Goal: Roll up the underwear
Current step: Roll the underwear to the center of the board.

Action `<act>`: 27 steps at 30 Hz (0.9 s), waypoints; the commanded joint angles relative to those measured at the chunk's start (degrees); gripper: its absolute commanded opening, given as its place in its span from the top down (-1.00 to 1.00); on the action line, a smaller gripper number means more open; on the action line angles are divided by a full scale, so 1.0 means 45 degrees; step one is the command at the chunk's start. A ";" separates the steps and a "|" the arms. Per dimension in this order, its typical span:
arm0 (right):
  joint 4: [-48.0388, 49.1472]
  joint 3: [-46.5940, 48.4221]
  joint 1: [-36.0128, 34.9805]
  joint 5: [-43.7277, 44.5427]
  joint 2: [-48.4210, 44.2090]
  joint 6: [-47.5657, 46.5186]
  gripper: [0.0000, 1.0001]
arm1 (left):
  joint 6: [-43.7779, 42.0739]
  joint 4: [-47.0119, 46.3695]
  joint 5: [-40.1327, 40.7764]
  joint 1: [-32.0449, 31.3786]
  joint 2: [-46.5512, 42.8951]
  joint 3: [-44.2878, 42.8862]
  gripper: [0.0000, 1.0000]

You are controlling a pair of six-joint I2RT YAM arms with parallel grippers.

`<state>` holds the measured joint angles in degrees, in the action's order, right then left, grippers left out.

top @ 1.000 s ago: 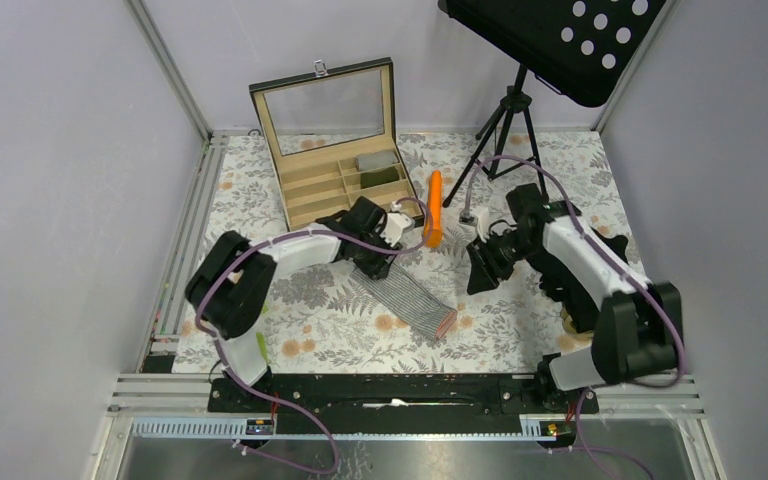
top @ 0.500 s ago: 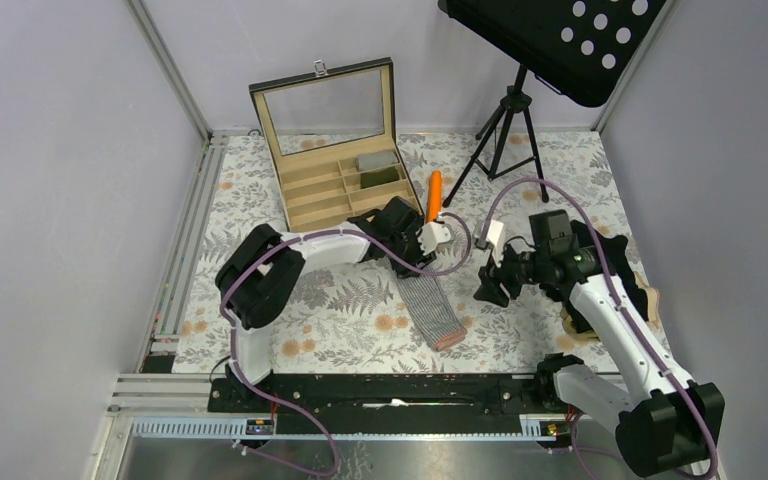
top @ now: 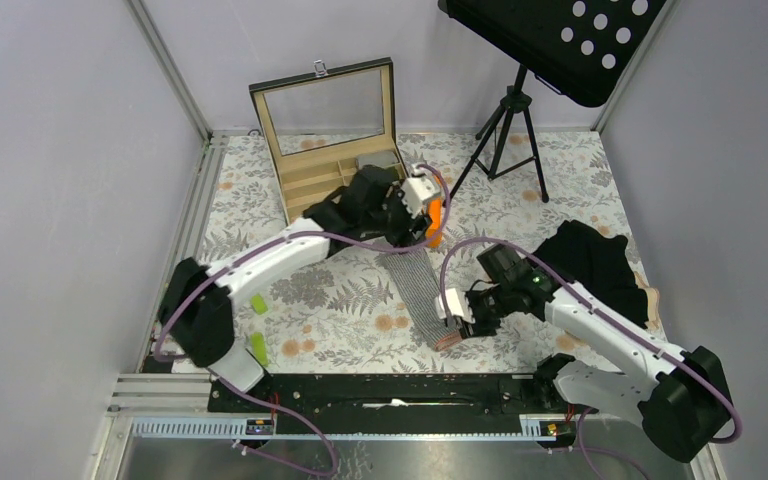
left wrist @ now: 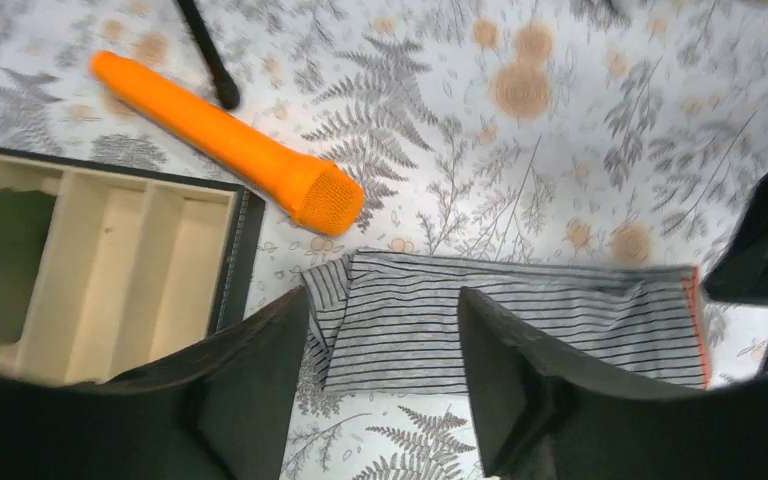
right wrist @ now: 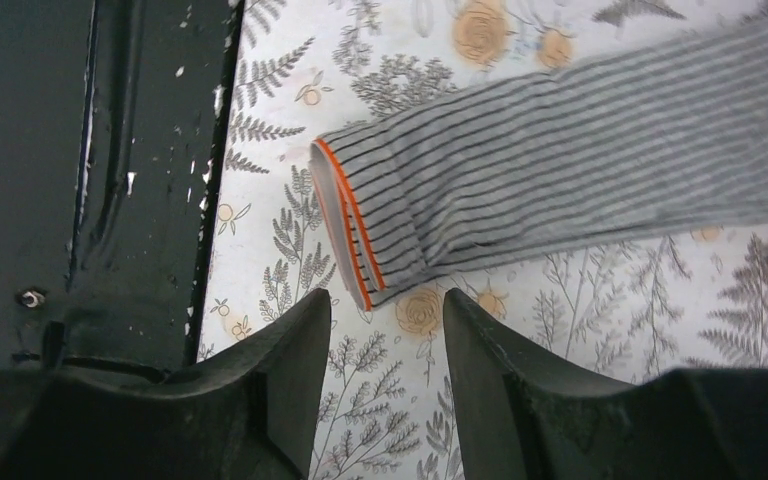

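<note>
One light grey pinstriped underwear point(top: 420, 290) lies folded into a long narrow strip near the middle of the floral tablecloth point(top: 340, 300). Its far end sits just beside the thick end of the orange carrot-shaped stick point(left wrist: 230, 145). Its orange-edged waistband point(right wrist: 345, 225) forms the near end, close to the black base rail point(right wrist: 110, 150), and doubled layers of cloth show there. The left gripper point(left wrist: 382, 300) hangs over the far end of the strip with its fingers spread wide and striped cloth showing between them; whether the tips touch the fabric is hard to say from this angle. The right gripper point(right wrist: 385, 300) is at the waistband end, its fingers also apart and holding nothing, with the band just ahead of the tips. A heap of plain black underwear point(top: 590, 260) sits well to the right, behind the right arm. Beside the stick stands an open wooden compartment box point(top: 330, 180) with its glass lid raised, and a black music stand tripod point(top: 505, 130) stands at the back of the table
</note>
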<state>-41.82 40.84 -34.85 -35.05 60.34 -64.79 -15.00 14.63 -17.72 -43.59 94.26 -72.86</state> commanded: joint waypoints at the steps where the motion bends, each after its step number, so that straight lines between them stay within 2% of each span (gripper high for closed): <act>1: 0.0955 -0.0974 -0.0690 0.0344 -0.0211 -0.1955 -0.07 | 0.2584 0.0190 0.1193 0.0477 -0.1685 0.0610 -0.37; 5: 0.1768 -0.1488 -0.0916 0.0171 -0.0269 -0.2079 -0.09 | 0.3301 0.1180 0.1457 0.1393 -0.2455 0.1359 -0.52; 10: 0.1996 -0.1902 -0.1026 -0.0156 0.0072 -0.2824 -0.11 | 0.2258 0.2121 0.2181 0.1581 -0.3192 0.1866 -0.53; 19: 0.3450 -0.2599 -0.1476 0.0154 0.1622 -0.3311 -0.10 | 0.1909 0.2350 0.2522 0.1681 -0.3683 0.2322 -0.50; 21: 0.3653 -0.2678 -0.1618 0.0296 0.1924 -0.3308 0.04 | 0.1783 0.2387 0.2528 0.1697 -0.3759 0.2341 -0.49; 25: 0.3607 -0.2365 -0.1793 0.0280 0.2456 -0.2825 0.57 | 0.1096 0.2433 0.2392 0.1699 -0.4154 0.2661 -0.43; 27: 0.3336 -0.1960 -0.1805 0.0278 0.2933 -0.2261 0.75 | 0.0383 0.2227 0.1941 0.1699 -0.4637 0.3234 -0.39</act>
<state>-24.34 29.93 -41.80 -33.45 69.80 -78.32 -7.79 26.22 -7.27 -36.21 78.28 -61.73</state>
